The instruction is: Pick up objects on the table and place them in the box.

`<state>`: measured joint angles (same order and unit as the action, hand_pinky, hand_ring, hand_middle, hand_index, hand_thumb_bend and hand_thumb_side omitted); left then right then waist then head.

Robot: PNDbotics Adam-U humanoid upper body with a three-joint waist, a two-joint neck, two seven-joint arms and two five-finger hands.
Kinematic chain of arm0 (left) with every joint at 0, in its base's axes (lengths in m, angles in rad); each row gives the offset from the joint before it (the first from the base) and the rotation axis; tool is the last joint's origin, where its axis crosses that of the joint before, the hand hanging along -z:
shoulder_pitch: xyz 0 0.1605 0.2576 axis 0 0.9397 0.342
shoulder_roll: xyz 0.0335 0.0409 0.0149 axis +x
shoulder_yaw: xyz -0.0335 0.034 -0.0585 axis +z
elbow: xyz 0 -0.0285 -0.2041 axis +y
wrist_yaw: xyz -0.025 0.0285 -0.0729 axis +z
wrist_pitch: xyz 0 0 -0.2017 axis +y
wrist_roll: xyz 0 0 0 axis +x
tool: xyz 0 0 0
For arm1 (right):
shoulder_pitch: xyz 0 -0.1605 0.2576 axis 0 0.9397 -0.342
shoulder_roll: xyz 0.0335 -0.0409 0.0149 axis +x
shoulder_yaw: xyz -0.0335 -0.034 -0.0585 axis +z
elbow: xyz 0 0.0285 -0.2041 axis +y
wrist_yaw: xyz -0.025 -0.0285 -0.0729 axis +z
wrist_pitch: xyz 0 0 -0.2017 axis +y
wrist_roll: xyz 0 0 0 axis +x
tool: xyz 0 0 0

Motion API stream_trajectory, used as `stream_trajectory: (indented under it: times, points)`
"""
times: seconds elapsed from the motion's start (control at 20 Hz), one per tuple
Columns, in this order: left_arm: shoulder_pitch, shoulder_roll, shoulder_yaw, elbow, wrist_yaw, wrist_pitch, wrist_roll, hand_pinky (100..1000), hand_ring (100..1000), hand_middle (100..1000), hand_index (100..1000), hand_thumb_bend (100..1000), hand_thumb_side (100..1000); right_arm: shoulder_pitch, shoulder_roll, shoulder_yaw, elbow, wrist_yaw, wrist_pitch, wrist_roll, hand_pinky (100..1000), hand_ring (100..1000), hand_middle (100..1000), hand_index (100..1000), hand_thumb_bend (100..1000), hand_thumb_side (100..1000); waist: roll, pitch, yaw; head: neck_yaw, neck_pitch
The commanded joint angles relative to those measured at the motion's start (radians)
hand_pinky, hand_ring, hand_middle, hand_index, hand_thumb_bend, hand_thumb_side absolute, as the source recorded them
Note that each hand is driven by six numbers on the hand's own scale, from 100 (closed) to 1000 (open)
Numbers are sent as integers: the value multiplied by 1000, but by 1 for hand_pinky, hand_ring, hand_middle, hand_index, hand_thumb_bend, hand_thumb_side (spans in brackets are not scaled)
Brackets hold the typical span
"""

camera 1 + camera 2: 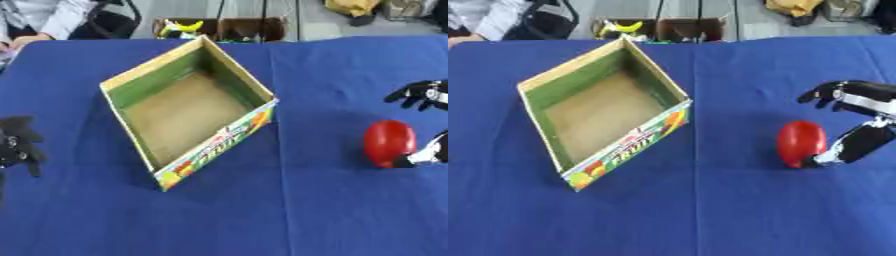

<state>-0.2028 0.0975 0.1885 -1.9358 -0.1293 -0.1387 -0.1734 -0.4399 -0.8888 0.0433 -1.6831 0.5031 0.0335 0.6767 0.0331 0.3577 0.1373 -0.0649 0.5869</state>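
Right eye view: glossy red oval object [801,143]

Lab: blue-clothed test table [350,210], cluttered floor behind.

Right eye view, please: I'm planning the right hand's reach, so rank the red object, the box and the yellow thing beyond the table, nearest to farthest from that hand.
1. Red object: right of the box, touching the right hand.
2. Box: open, on the table's left half.
3. Yellow thing: beyond the table's far edge.
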Motion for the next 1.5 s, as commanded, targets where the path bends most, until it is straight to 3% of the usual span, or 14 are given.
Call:
stream_trajectory:
  times: [0.05, 1.0, 1.25, 1.5]
  points:
    - [-7, 13, 3, -10, 2, -1, -2, 267, 414, 505, 735, 100, 919, -8, -17, -2, -5, -7, 1, 7, 788, 844, 868, 917, 674, 358, -3, -15, 0, -1, -14]
    - [-8, 10, 3, -10, 5, -2, -4, 267, 415, 505, 734, 100, 920, -3, -3, 34, 37, 23, 24, -8, 735, 795, 794, 842, 632, 357, 2, -8, 1, -5, -24]
    - [-7, 9, 3, -9, 5, -2, -5, 267, 415, 505, 734, 100, 920, -3, -1, 29, 35, 8, 34, -44, 669, 737, 717, 768, 465, 395, 2, -7, -1, -5, -22]
    - [-7, 9, 4, -9, 5, -2, -5, 267, 414, 505, 734, 100, 921, 0, -2, 23, 27, -21, 60, -101, 605, 679, 652, 708, 170, 371, 3, -6, -3, -4, -21]
